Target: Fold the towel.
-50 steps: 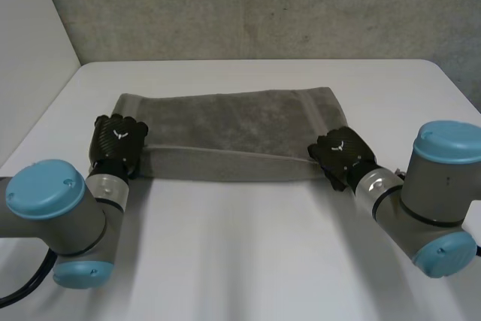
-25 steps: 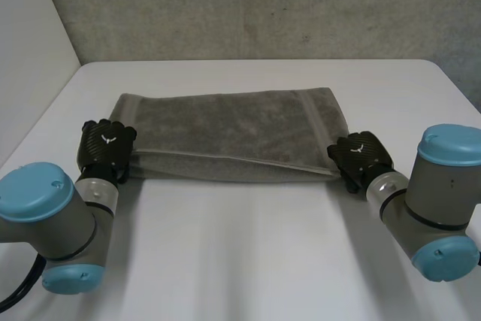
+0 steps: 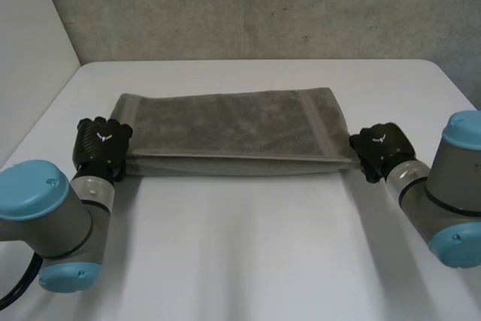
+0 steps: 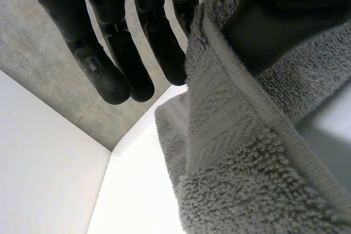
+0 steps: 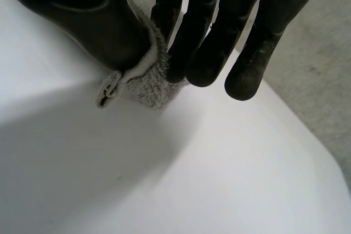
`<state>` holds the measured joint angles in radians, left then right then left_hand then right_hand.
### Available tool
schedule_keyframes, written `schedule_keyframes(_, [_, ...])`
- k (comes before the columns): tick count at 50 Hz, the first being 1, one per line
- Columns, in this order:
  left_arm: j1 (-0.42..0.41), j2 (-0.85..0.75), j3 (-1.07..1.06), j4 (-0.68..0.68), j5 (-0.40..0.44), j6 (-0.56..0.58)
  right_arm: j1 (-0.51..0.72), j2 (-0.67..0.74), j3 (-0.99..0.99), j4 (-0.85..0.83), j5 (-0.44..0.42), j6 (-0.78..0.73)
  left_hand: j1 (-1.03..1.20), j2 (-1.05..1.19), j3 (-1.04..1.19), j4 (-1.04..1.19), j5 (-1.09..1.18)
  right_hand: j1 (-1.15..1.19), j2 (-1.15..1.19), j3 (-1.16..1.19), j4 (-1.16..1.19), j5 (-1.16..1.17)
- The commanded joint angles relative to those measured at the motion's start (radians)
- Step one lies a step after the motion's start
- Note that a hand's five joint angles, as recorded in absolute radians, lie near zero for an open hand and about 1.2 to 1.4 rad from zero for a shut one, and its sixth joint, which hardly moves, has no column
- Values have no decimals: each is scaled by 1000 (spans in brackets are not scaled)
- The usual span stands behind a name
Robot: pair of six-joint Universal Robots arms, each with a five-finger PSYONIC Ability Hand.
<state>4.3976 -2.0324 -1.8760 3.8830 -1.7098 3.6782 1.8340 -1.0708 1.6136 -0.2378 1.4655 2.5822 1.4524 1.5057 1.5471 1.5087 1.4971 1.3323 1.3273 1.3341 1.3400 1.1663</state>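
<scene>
**A:** What is everything resting on?

**B:** A white table [image 3: 248, 253]. A grey concrete wall [image 3: 263, 5] stands behind its far edge.

**A:** And where is the towel?

**B:** The grey towel [image 3: 233, 129] lies flat across the middle of the table, doubled into a long band. Two layers show along its near edge, and a woven stripe crosses it near the right end.

**A:** Where are the arms?

**B:** The left arm [image 3: 52, 216] comes in at the towel's left end. The right arm [image 3: 451, 193] comes in at its right end.

**A:** What are the hands doing?

**B:** The left robot hand [image 3: 99, 144] is at the towel's near left corner. In its wrist view the hemmed edge runs up between the straight fingers [image 4: 159, 47] and the thumb. The cloth drapes over the thumb, so the edge is held in a pinch.

**A:** And the other one?

**B:** The right robot hand [image 3: 382, 146] is at the near right corner. In its wrist view the thumb [image 5: 82, 20] presses the corner against one finger. The small tip of cloth [image 5: 145, 83] pokes out below them and hangs clear of the table. The other fingers hang straight beside it.
</scene>
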Motion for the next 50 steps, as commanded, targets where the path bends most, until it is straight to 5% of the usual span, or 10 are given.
schedule_keyframes(1, [17, 95, -49, -2, 6, 2, -21, -162, 14, 86, -36, -43, -56, -109, -151, -112, -275, 64, 69, 62, 56, 55])
schedule_keyframes(12, [22, 306, -228, -152, 71, 8, -160, -380, 149, 389, -149, -365, -56, -109, -151, -112, -275, 64, 69, 62, 56, 55])
schedule_keyframes(18, [29, 486, -319, -345, 163, 5, -203, -485, 177, 537, -174, -401, -56, -109, -151, -112, -275, 64, 69, 62, 56, 55])
schedule_keyframes(26, [89, 541, -319, -450, 265, 2, -248, -549, 163, 594, -318, -402, -56, -109, -151, -112, -275, 64, 69, 62, 56, 55])
schedule_keyframes(34, [95, 283, -116, -350, 292, 8, -231, -301, -6, 578, -307, -390, -56, -109, -151, -112, -275, 64, 69, 62, 56, 55])
schedule_keyframes(44, [85, -75, 288, -346, 288, 6, -84, 93, -398, 578, -97, -332, -56, -109, -151, -112, -275, 64, 69, 62, 56, 55])
schedule_keyframes(50, [74, -111, 331, -421, 288, 5, -75, 115, -380, 546, -94, -291, -70, -124, -165, -127, -290, 64, 69, 62, 56, 55])
